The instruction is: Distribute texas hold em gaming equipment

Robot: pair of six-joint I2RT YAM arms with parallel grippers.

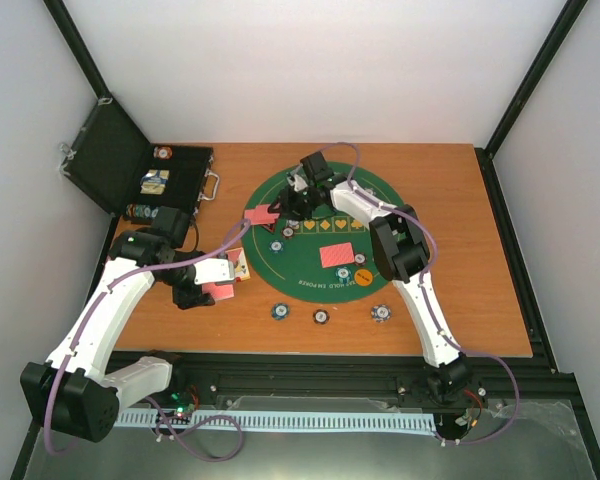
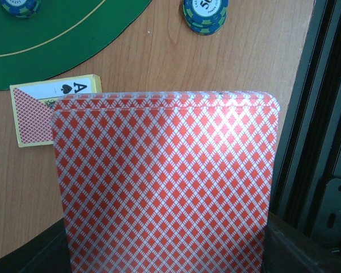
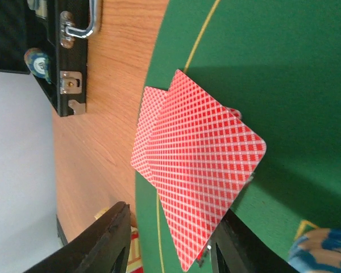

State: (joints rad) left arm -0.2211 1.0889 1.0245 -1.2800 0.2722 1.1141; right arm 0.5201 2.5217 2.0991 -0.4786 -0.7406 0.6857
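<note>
My left gripper (image 1: 208,292) is shut on a stack of red-backed cards (image 2: 165,182), held over the wood left of the green mat; the cards hide its fingers. A yellow card box (image 2: 51,108) showing an ace of spades lies just beyond. My right gripper (image 3: 173,219) is open over the mat's left edge, its jaws partway apart around two fanned red-backed cards (image 3: 199,165). These cards tilt, with a lower corner against the right finger (image 3: 233,250). Another pair of red cards (image 1: 341,255) lies on the mat beside an orange button (image 1: 361,258). Several poker chips lie about.
The green felt mat (image 1: 380,205) fills the table's middle. Chip stacks (image 1: 280,311), (image 1: 321,317), (image 1: 381,313) sit on the wood near its front edge. The open black case (image 1: 185,180) stands at the back left. A black rail (image 2: 324,142) runs along the near edge.
</note>
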